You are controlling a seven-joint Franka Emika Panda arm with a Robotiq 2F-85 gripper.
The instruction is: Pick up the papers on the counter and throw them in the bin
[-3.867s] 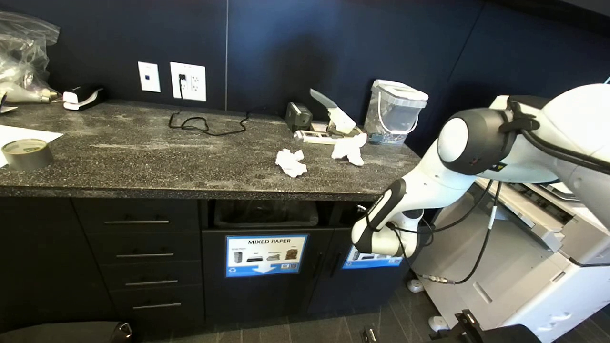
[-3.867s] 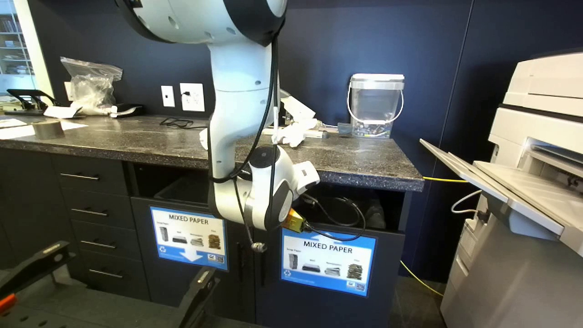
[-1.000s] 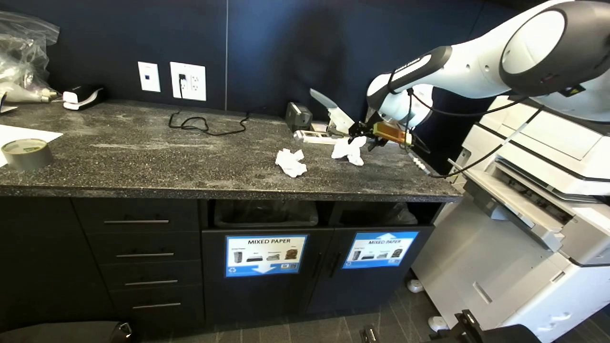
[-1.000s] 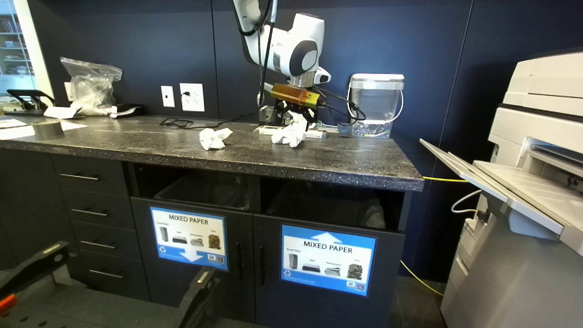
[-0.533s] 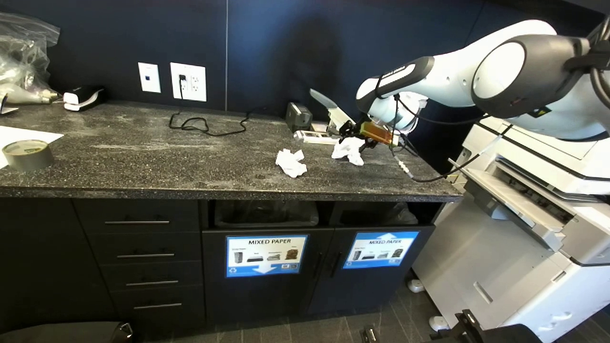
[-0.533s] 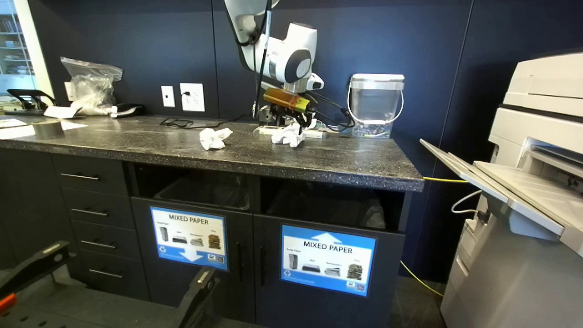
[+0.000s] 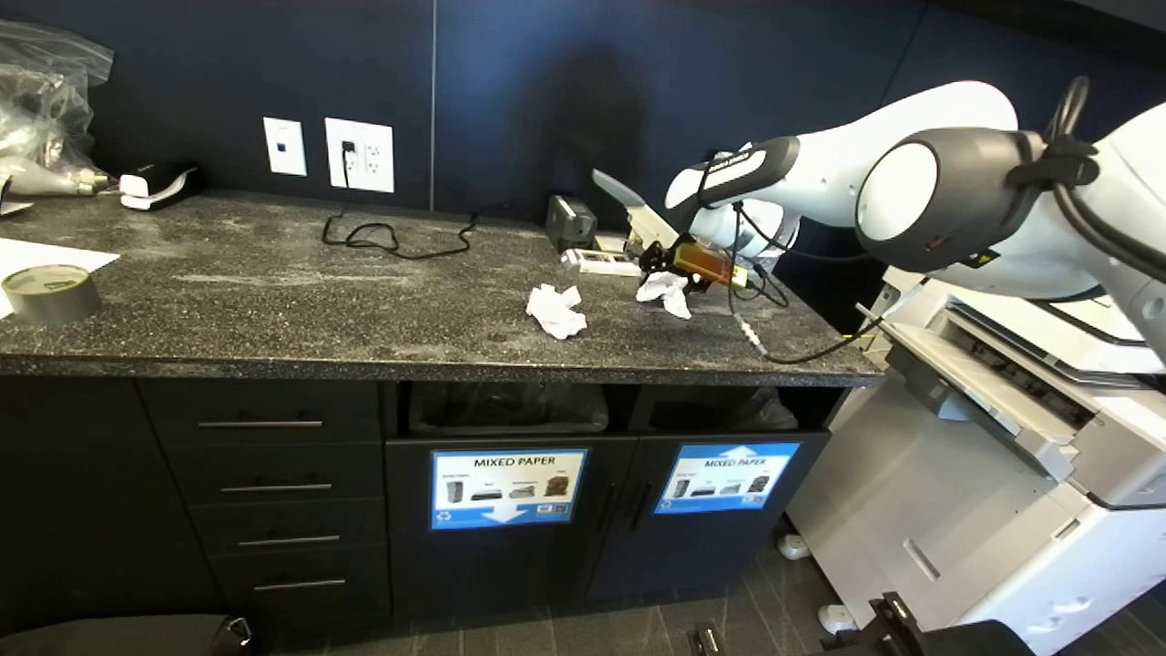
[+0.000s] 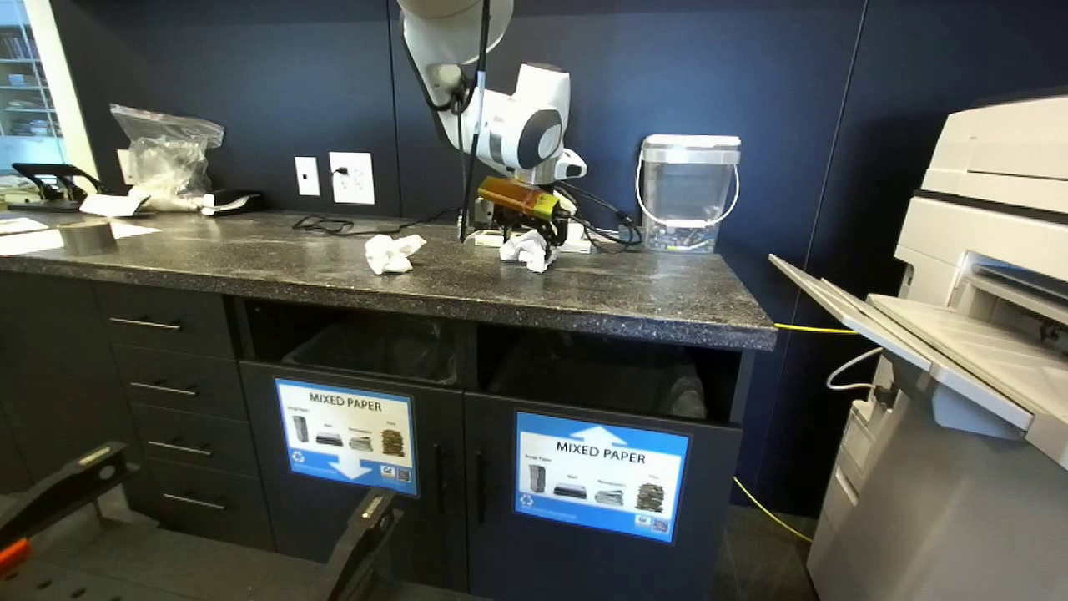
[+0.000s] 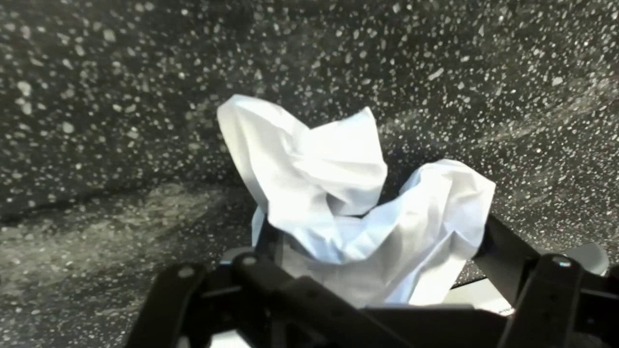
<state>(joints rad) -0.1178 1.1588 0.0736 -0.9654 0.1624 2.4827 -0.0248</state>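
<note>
In the wrist view, the end effector [image 9: 379, 229] enters from the bottom of the frame, released, its fingers [image 9: 505, 256] spread to either side of a crumpled paper wad [image 9: 333, 179] at the centre; whether they touch it is hard to tell. In an exterior view, this wad rests on the speckled surface [image 7: 255, 314], right of centre, and a second wad [image 7: 557, 312] lies near the middle, apart from the end effector. A dark bin [image 7: 510, 428] sits under the surface's front edge, lower centre, above a sign [image 7: 510, 489] reading MIXED PAPER. A tape roll [image 7: 55, 302] lies at the left edge of that frame.
</note>
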